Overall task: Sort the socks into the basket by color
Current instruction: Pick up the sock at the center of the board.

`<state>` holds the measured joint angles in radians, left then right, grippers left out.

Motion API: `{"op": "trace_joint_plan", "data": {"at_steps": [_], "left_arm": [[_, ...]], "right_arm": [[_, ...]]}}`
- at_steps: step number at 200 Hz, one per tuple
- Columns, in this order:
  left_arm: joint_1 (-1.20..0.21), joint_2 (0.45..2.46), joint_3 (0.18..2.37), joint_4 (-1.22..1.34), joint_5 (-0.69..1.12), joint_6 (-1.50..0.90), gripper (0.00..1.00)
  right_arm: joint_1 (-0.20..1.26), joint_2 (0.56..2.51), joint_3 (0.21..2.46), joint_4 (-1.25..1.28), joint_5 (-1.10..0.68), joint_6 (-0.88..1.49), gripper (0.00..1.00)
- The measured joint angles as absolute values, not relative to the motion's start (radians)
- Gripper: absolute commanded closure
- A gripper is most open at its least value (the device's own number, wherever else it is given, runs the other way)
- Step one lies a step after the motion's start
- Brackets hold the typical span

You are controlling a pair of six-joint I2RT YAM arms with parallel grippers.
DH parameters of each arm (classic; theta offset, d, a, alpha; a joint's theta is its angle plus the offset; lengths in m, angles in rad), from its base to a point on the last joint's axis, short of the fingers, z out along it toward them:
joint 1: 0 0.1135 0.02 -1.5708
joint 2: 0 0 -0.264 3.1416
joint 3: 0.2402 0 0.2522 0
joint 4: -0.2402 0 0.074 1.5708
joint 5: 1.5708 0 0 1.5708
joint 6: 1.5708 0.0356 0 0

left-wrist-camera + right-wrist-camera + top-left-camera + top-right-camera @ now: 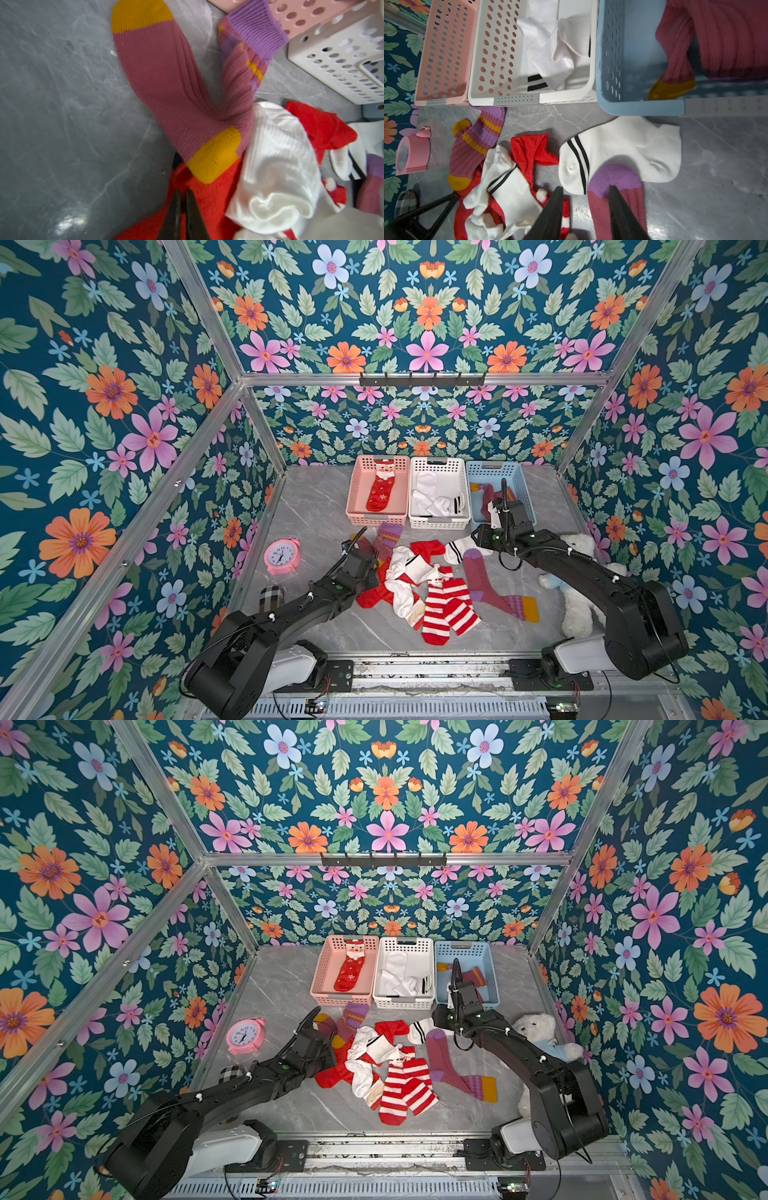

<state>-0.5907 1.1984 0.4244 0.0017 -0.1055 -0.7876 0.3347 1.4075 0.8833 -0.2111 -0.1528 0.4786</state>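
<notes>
Socks point(415, 585) lie heaped, left tool point(183, 192) closed over the red sock point(207, 203), right tool point(585, 187) spread apart

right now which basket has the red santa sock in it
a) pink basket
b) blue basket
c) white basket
a: in both top views the red santa sock lies inside the pink basket, while the white basket holds white socks and the blue basket holds a maroon sock.
</notes>
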Motion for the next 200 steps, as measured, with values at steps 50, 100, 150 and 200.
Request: {"op": "trace_joint_plan", "data": {"at_steps": [50, 100, 150, 200], "left_arm": [[-0.591, 1.146, 0.436, -0.015, -0.102, -0.754, 1.0], [-0.591, 1.024, 0.478, -0.097, -0.11, -0.721, 1.0], [-0.591, 0.855, 0.538, -0.191, -0.14, -0.694, 1.0], [-0.591, 0.781, 0.606, -0.233, -0.157, -0.673, 1.0]], "right_arm": [[0.336, 1.391, 0.868, -0.213, -0.146, 0.479, 0.61], [0.336, 1.368, 0.867, -0.213, -0.137, 0.479, 0.61], [0.337, 1.35, 0.859, -0.213, -0.134, 0.479, 0.61], [0.336, 1.343, 0.856, -0.213, -0.128, 0.478, 0.61]]}}
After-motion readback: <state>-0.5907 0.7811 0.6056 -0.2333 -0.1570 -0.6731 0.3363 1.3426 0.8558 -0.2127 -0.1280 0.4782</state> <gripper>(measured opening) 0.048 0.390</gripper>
